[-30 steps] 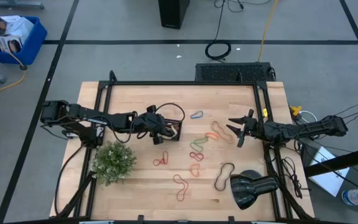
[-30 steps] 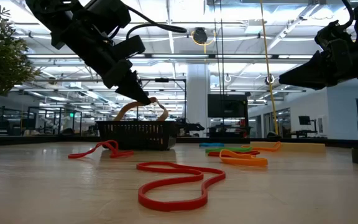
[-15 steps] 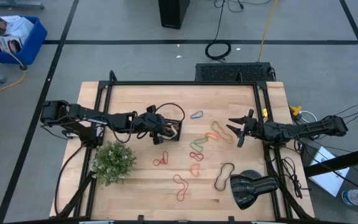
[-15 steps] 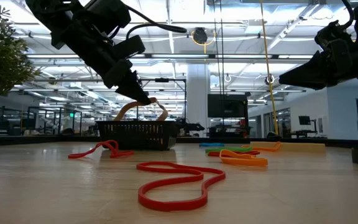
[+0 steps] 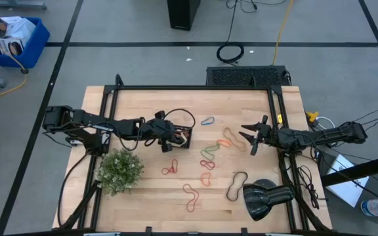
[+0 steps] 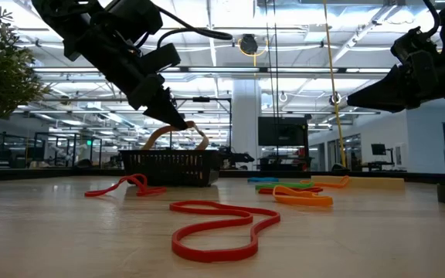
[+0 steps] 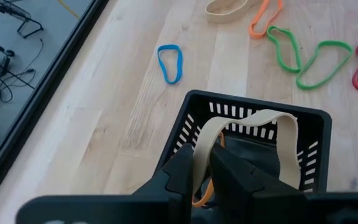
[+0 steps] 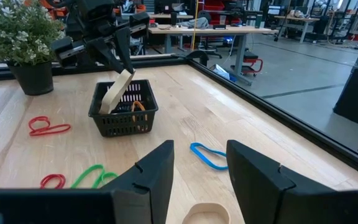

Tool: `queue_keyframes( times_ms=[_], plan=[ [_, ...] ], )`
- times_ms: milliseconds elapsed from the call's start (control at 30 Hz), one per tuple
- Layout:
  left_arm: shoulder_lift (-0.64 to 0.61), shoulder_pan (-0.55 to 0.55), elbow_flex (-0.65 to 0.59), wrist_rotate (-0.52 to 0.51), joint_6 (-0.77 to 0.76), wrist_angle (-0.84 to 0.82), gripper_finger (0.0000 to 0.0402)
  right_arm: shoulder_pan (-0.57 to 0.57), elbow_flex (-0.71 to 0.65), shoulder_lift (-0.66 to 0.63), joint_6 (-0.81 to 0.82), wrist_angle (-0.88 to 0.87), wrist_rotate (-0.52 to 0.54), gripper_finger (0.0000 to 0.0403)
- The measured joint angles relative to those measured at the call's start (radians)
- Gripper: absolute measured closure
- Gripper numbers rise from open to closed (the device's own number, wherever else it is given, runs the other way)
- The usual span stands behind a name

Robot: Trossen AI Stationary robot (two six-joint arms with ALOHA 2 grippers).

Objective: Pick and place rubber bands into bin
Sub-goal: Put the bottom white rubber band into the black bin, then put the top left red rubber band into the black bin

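Right now a wide tan rubber band (image 7: 248, 126) hangs in an arch over the bin (image 7: 309, 134), pinched at one end by the left pincer (image 7: 202, 163), whose fingers are closed tight on it just above the bin's rim; its free end droops down inside the mesh wall. An orange band (image 8: 137, 107) already lies in the bin. Out on the bench (image 5: 143, 105), the other rubber bands are scattered: a blue one (image 5: 207, 121) near the bin, a red one (image 5: 170, 170) just beside it toward the plant (image 5: 120, 169), then green (image 5: 208, 152), orange (image 5: 225, 142), tan and more red loops (image 5: 190, 196) spread toward the right side, with a black one (image 5: 236, 184) near the lamp (image 5: 268, 199). The right pincer (image 5: 253, 135) hovers above the tan loop (image 5: 231, 136), fingers spread apart and holding nothing. The main risk, as I judge it, is that the stiff tan band springs when let go and flips over the low rim onto the bench, or clings to a finger and gets dragged back out as the arm lifts. A lesser risk is the pincer nudging the light bin and shifting it.
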Motion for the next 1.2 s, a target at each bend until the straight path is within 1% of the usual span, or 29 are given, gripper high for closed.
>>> queue_keyframes(
  times_ms=[233, 300, 400, 600, 767, 867, 1200],
  plan=[
    [0.0, 0.0, 0.0, 0.0, -0.003, 0.0, 0.0338, 0.0, 0.0, 0.0, 0.0, 0.0, 0.0, 0.0261],
    [0.0, 0.0, 0.0, 0.0, -0.008, 0.0, 0.0332, 0.0, 0.0, 0.0, 0.0, 0.0, 0.0, 0.0261],
    [0.0, 0.0, 0.0, 0.0, -0.026, 0.0, 0.0306, 0.0, 0.0, 0.0, 0.0, 0.0, 0.0, 0.0261],
    [0.0, 0.0, 0.0, 0.0, -0.023, -0.001, 0.0232, 0.0, 0.0, 0.0, 0.0, 0.0, 0.0, 0.0261],
    [0.0, 0.0, 0.0, 0.0, -0.022, -0.001, 0.0198, 0.0, 0.0, 0.0, 0.0, 0.0, 0.0, 0.0261],
    [0.0, 0.0, 0.0, 0.0, -0.026, -0.001, 0.0191, 0.0, 0.0, 0.0, 0.0, 0.0, 0.0, 0.0261],
    [0.0, 0.0, 0.0, 0.0, -0.018, -0.002, 0.0192, 0.0, 0.0, 0.0, 0.0, 0.0, 0.0, 0.0261]
  ],
)
